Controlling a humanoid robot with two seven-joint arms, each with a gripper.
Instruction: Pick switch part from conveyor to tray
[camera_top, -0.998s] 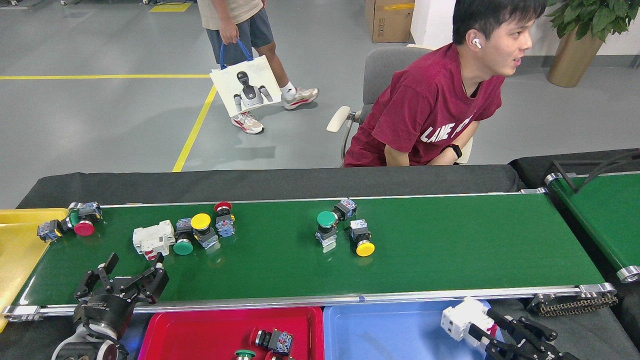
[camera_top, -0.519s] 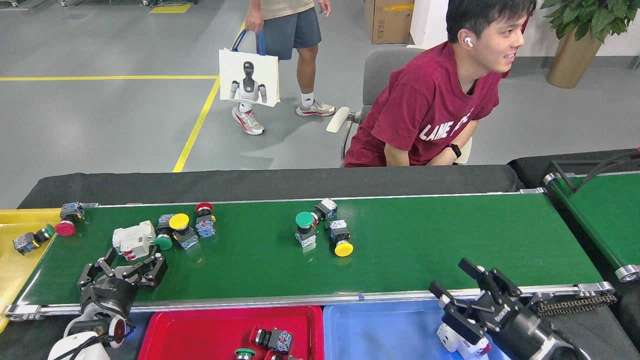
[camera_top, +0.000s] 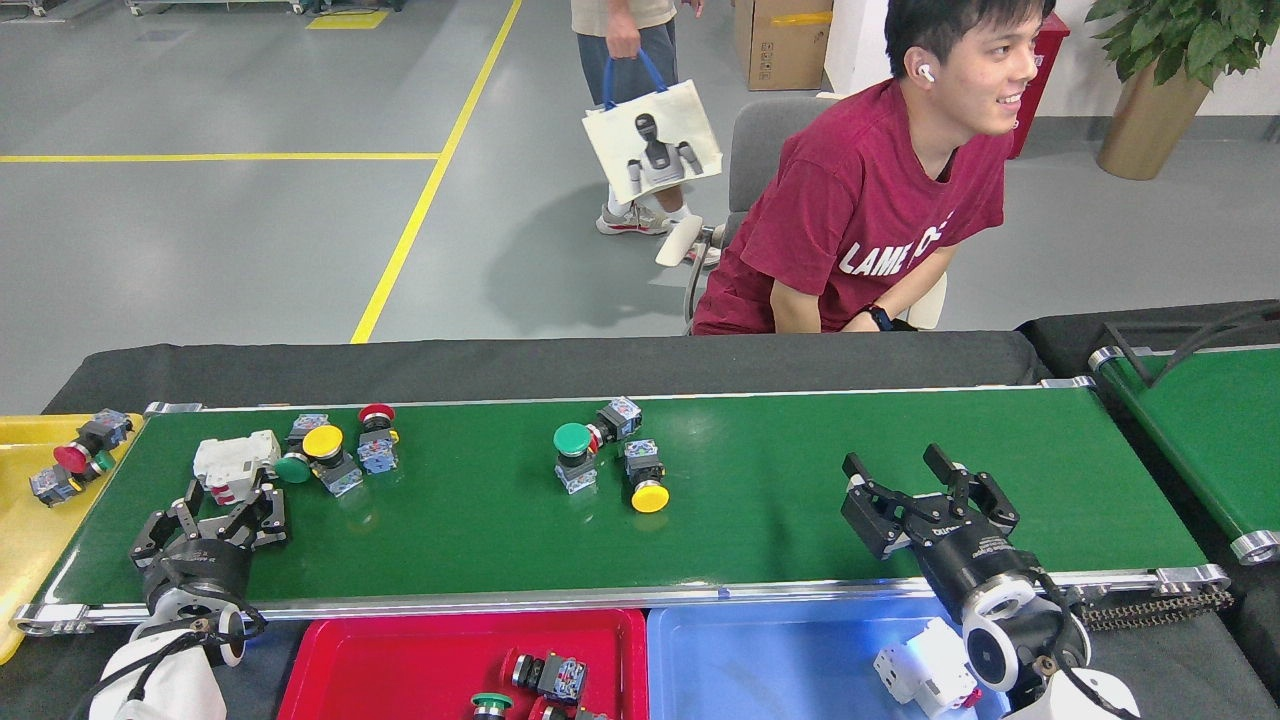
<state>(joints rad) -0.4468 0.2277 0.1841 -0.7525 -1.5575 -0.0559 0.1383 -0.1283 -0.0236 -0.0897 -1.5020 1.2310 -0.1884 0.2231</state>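
Grey floor, yellow lines

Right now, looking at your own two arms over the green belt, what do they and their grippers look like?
Both match. The left gripper and the right gripper are black, with jointed link fingers on a round black body. The right body carries small white lettering, too small to read. Behind each comes a silver ring at the wrist, then a white arm shell. Thin black cables run along both wrists.

Switch parts on green conveyor
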